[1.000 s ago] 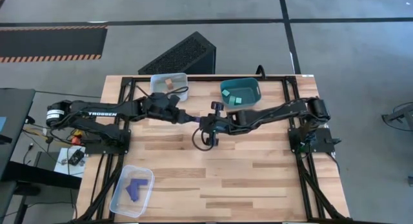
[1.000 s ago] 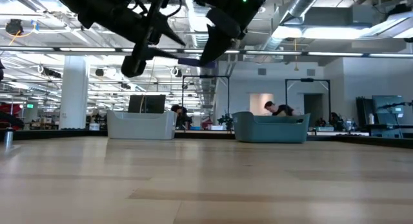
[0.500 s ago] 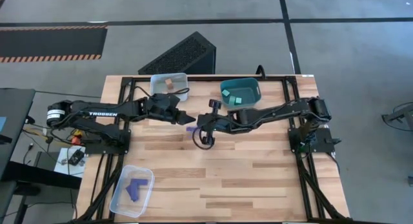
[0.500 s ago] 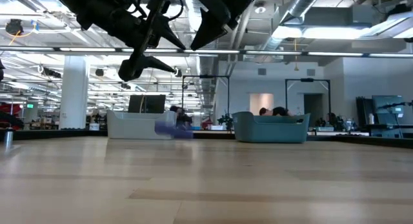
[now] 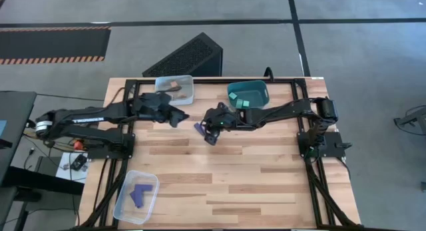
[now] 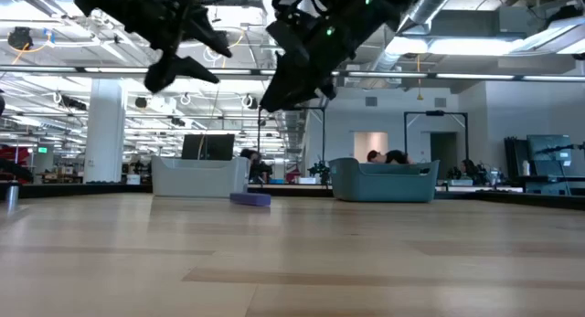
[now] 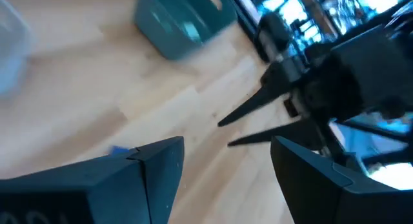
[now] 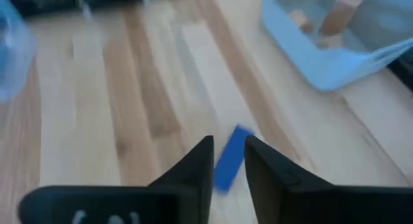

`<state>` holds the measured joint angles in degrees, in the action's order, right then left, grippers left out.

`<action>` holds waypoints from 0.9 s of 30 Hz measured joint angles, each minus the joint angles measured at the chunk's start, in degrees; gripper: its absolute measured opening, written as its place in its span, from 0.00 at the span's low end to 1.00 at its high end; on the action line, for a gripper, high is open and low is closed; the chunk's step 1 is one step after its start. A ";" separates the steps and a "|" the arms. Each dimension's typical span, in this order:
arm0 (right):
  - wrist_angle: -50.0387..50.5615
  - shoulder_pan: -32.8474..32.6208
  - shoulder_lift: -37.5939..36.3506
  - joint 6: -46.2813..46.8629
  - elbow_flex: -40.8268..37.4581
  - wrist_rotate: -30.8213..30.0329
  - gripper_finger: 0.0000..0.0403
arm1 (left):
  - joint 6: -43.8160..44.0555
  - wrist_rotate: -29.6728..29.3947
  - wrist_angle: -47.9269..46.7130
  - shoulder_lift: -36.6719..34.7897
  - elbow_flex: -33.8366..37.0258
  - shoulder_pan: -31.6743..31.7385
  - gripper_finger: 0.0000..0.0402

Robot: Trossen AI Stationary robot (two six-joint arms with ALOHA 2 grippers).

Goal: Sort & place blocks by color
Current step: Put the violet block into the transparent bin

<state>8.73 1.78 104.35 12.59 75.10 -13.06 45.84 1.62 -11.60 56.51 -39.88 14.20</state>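
Lying flat on the table (image 5: 219, 171) now, one blue bar (image 5: 199, 128) that hung between the two grippers a second ago; a handover appears to have failed, so the bar needs picking up again before it can reach the clear bin (image 5: 136, 196) with the other blue pieces. Right gripper (image 5: 210, 132): lowered over the bar, fingers nearly together, gripping nothing. Left gripper (image 5: 178, 116): drawn back near the pale bin (image 5: 175, 89), fingers apart, empty.

You're in an open industrial lab: exposed ceiling ducts (image 6: 475, 15), strip lighting, grey concrete floor (image 5: 359, 51) with hazard-striped tape (image 5: 53, 59), people at distant workstations.
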 joint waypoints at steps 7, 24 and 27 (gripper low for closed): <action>-8.66 1.27 8.26 2.73 -1.42 -0.05 0.47 | -1.28 -6.83 -7.07 -8.47 -0.01 0.04 0.54; 2.34 0.88 24.63 10.84 8.79 -2.30 0.53 | -0.18 -7.95 -21.61 -11.42 0.00 -0.07 0.54; 6.34 0.47 24.22 9.50 10.07 -1.81 0.35 | 3.22 -9.82 -19.99 -11.44 0.02 -0.07 0.54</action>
<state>15.07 2.25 128.57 22.09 85.17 -14.87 49.05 -8.19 -31.58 45.07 -39.86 14.13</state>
